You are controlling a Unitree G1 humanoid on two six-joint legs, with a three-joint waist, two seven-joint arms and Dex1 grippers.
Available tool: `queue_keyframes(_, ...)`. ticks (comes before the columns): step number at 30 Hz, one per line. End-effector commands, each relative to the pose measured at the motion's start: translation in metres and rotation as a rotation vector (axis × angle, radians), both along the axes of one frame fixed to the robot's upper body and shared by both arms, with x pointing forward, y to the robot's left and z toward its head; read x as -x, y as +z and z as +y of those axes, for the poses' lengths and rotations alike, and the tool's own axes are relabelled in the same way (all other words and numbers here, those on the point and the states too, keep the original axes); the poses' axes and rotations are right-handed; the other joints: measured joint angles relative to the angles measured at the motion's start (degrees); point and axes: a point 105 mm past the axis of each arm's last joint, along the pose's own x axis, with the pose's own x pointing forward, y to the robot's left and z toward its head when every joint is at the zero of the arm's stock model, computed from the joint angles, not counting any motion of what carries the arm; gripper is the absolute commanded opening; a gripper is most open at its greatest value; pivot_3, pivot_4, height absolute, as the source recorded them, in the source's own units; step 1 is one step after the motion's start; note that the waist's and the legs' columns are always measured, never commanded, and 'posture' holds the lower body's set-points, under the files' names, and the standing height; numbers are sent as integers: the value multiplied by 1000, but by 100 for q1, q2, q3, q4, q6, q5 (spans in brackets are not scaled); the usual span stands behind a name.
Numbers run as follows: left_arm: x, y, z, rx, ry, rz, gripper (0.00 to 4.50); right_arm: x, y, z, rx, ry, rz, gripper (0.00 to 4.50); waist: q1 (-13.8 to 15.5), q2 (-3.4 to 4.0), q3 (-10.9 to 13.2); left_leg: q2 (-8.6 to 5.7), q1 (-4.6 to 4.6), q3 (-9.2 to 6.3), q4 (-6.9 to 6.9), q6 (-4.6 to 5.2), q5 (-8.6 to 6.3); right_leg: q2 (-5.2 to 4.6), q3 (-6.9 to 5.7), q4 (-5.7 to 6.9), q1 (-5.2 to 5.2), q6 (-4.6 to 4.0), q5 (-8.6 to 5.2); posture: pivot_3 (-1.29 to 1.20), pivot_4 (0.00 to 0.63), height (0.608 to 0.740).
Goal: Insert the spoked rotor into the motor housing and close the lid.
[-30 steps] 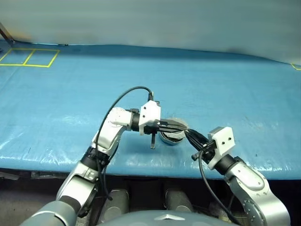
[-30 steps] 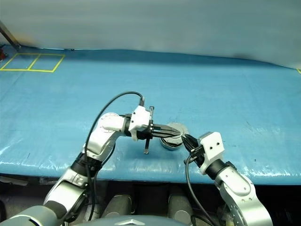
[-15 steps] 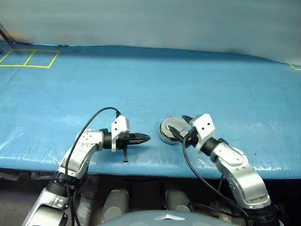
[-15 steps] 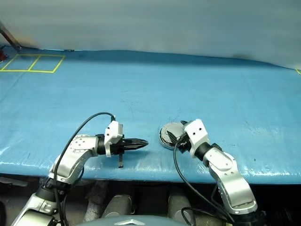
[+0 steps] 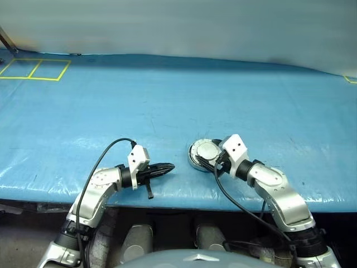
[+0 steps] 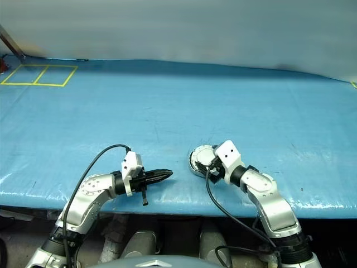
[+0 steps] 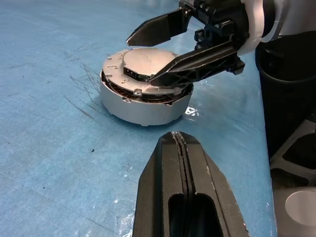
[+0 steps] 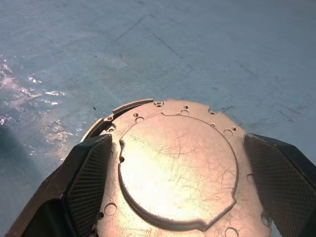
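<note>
Between the wide-spread fingers of the right end effector (image 7: pixel 170 52) sits the motor housing (image 7: pixel 143 96), lid (image 8: pixel 177 168) on top — closing unevenly could skew it; left end effector (image 5: pixel 167 166) pinched shut, empty, beside.

The round shallow silver metal motor housing (image 7: pixel 143 103) is sitting upright on the blue surface, close to its near edge and slightly right of centre. A flat round silvery lid (image 8: pixel 177 168), with small holes around its rim, is lying on top of it, covering it. Dark windings are showing in the gap beneath the lid's edge.
</note>
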Motion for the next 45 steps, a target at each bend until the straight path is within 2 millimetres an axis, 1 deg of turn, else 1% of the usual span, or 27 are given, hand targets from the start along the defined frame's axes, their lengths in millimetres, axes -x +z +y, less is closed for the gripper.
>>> queue_keyframes(1,-2,14,-4,21,-6,-68,0,-2,-3,-3,10,-18,7,4104,-4,0,0,0,3,2,1,0,0,0,1,0,2,0,0,0,150,740)
queue_keyframes(2,-3,14,-3,20,-3,-71,0,-1,-4,-3,5,-19,13,3892,-3,0,0,0,6,4,0,0,0,-1,2,0,5,0,0,0,150,740)
queue_keyframes(3,-4,15,-3,19,1,-75,0,1,-5,-2,5,-7,20,3549,-3,0,0,0,8,5,0,0,0,-1,3,0,7,0,0,0,150,740)
queue_keyframes(5,-6,16,-4,20,2,-77,0,4,-5,1,7,13,21,3062,-2,0,0,0,10,4,0,0,0,0,3,0,8,1,-1,0,150,740)
queue_keyframes(9,-8,16,-5,19,-2,-78,0,4,1,6,-18,5,3,3065,-2,0,-1,0,15,5,0,0,0,0,3,0,13,0,-3,0,150,740)
queue_keyframes(11,-8,17,-7,21,-5,-80,0,2,10,10,-98,-11,-8,3065,-4,0,0,0,15,5,-2,0,0,0,3,0,12,1,-2,0,150,740)
queue_keyframes(13,-9,16,-8,20,-4,-81,0,1,15,15,-177,-35,7,3065,-25,0,0,2,15,4,-4,0,0,0,3,0,10,1,0,0,150,740)
queue_keyframes(14,-9,16,-9,19,-4,-80,0,1,13,17,-184,-41,14,3065,-33,0,0,3,15,4,-5,0,0,1,3,1,9,0,0,0,150,740)
queue_keyframes(18,-10,12,-10,8,1,-76,0,0,-6,14,-135,-89,59,3065,-43,0,-1,2,15,6,-4,0,0,0,4,2,9,1,-1,0,150,740)
queue_keyframes(19,-10,12,-10,7,1,-76,0,1,-10,14,-112,-91,64,3065,-44,0,-1,1,16,7,-4,0,0,0,4,1,10,1,-1,0,150,740)
queue_keyframes(21,-10,12,-10,8,1,-76,0,3,-22,12,4,-80,48,3065,-46,0,-1,2,17,7,-4,0,0,1,4,1,10,2,-2,0,150,740)
queue_keyframes(23,-10,12,-9,8,1,-77,0,6,-31,10,24,-76,76,3065,-48,0,-7,2,23,9,-3,0,0,0,4,1,13,6,-9,0,150,740)
queue_keyframes(26,-11,13,-8,5,6,-79,0,2,-32,4,-24,-139,91,3065,-46,-4,-19,2,34,9,-3,0,0,0,5,1,24,-2,-19,0,150,740)
queue_keyframes(31,-10,13,-8,7,7,-77,0,0,-33,14,-60,-150,100,3065,-55,-9,-27,7,48,14,0,-1,0,0,9,1,34,1,-25,0,150,740)
queue_keyframes(34,-10,13,-9,6,7,-79,0,1,-39,23,-25,-127,107,3065,-66,-13,-37,11,55,19,1,-2,2,1,9,1,37,-4,-22,0,150,740)
queue_keyframes(39,-11,15,-9,16,13,-83,0,2,-55,26,19,-147,141,3065,-89,-30,-71,24,65,24,1,-2,3,10,9,1,37,-9,-19,0,150,740)
queue_keyframes(45,-10,15,-9,16,16,-80,0,5,-61,29,18,-162,147,3065,-92,-46,-91,53,72,32,1,-2,3,31,10,1,37,-17,-19,0,150,740)
